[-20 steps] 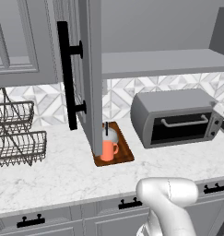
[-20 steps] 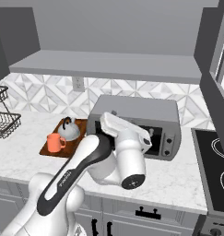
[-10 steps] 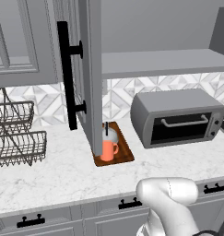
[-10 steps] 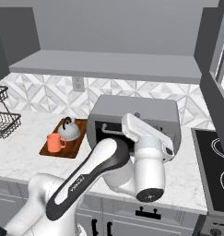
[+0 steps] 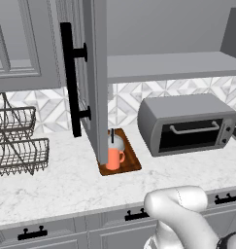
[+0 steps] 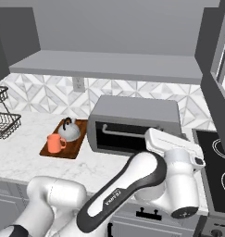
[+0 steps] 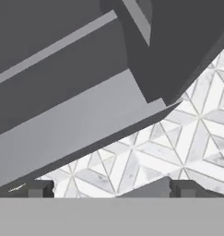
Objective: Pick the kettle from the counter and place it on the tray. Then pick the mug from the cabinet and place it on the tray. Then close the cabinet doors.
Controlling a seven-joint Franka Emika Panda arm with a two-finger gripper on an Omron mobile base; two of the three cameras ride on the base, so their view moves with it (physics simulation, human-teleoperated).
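The reddish-brown tray (image 5: 131,163) (image 6: 48,151) lies on the white marble counter (image 5: 56,187). On it stand the orange mug (image 5: 112,158) (image 6: 54,143) and, just behind it, the white-grey kettle (image 5: 116,142) (image 6: 69,131). The cabinet's left door (image 5: 96,73) stands open with its black bar handle (image 5: 73,80) facing me. The right door (image 6: 219,60) is open too. The cabinet shelf (image 6: 109,65) is bare. My gripper (image 7: 111,189) is open with nothing between its fingertips (image 7: 37,188). It looks up at the shelf's underside (image 7: 72,124) and the tiled backsplash (image 7: 178,143).
A large grey toaster oven (image 5: 187,124) (image 6: 134,122) sits right of the tray, and my white arm (image 6: 146,176) crosses in front of it. A wire dish rack (image 5: 17,141) stands at the far left. A black stovetop (image 6: 220,176) lies at the right.
My arm has swung to the right, across the front of the toaster oven. Kettle, mug, tray and doors have not moved, and the jaws have stayed open.
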